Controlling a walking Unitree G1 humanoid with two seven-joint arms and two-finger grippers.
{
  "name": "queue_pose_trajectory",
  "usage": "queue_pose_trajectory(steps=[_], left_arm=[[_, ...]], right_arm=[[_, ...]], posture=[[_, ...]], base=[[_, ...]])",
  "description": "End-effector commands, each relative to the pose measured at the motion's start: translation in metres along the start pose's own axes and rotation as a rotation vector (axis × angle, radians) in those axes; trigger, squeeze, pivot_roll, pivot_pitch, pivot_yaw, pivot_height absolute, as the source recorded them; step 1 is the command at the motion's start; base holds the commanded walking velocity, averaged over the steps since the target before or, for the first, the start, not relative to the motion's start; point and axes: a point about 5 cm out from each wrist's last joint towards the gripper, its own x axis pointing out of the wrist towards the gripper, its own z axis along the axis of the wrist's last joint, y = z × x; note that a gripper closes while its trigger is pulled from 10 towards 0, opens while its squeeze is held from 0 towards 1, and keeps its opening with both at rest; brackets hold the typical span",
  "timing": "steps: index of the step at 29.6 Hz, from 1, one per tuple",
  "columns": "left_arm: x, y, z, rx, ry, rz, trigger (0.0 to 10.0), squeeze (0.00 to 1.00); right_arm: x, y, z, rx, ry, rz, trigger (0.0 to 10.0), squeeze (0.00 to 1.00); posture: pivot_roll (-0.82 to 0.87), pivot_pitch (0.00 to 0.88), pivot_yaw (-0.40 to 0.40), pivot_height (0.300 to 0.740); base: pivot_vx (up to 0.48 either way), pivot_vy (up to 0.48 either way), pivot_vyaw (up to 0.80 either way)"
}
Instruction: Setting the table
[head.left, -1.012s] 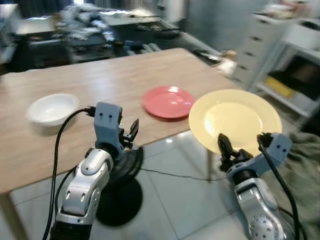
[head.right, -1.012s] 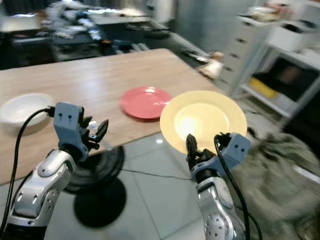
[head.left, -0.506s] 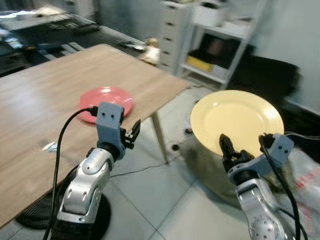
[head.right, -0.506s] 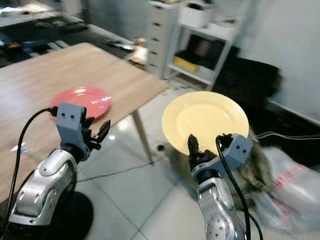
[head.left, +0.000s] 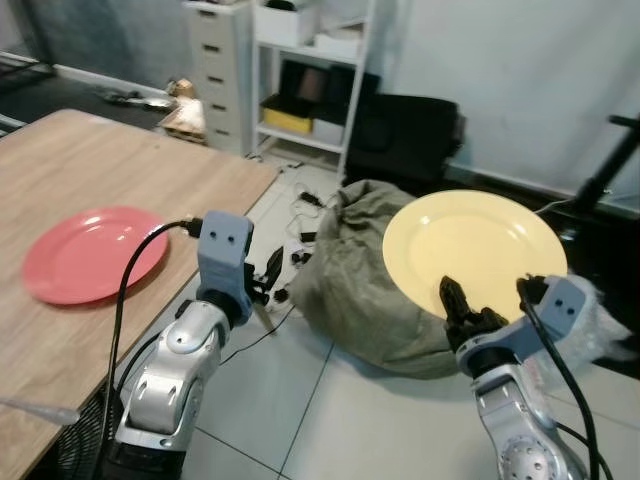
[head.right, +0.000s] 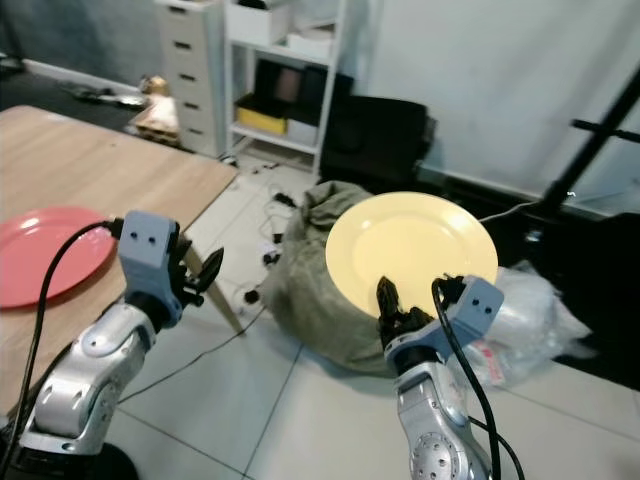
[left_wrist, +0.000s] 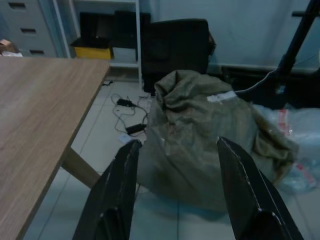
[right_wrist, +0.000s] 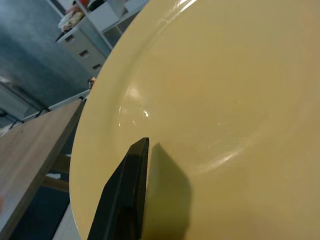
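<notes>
The right end effector is clamped on the lower rim of a yellow plate, holding it tilted up on edge well away from the table, above the floor in front of a grey-green sack. The left end effector hovers just beyond the table's corner with its fingers spread wide and nothing between them, while a red plate already lies flat on the table. The yellow plate looks rigid, glossy and likely breakable, so a rim pinch with one finger across the face seems a sensible hold, though the smooth glaze could let it slip or swing.
</notes>
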Motion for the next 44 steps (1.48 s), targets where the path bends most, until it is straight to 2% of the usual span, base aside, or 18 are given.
queue_pose_trajectory(steps=[1, 44], left_arm=[[-0.0004, -0.0016, -0.0063, 0.001, 0.023, -0.009, 10.0, 0.0], [0.003, -0.0047, 0.0033, 0.031, -0.019, -0.037, 10.0, 0.0]], right_arm=[[-0.002, -0.0001, -0.0056, 0.036, 0.009, -0.015, 10.0, 0.0], [-0.0004, 0.0023, -0.0054, 0.048, -0.004, -0.013, 10.0, 0.0]], posture=[[-0.1, 0.0, 0.057, 0.74], [-0.1, 0.0, 0.061, 0.74]], base=[[0.0, 0.0, -0.8], [0.0, 0.0, -0.8]])
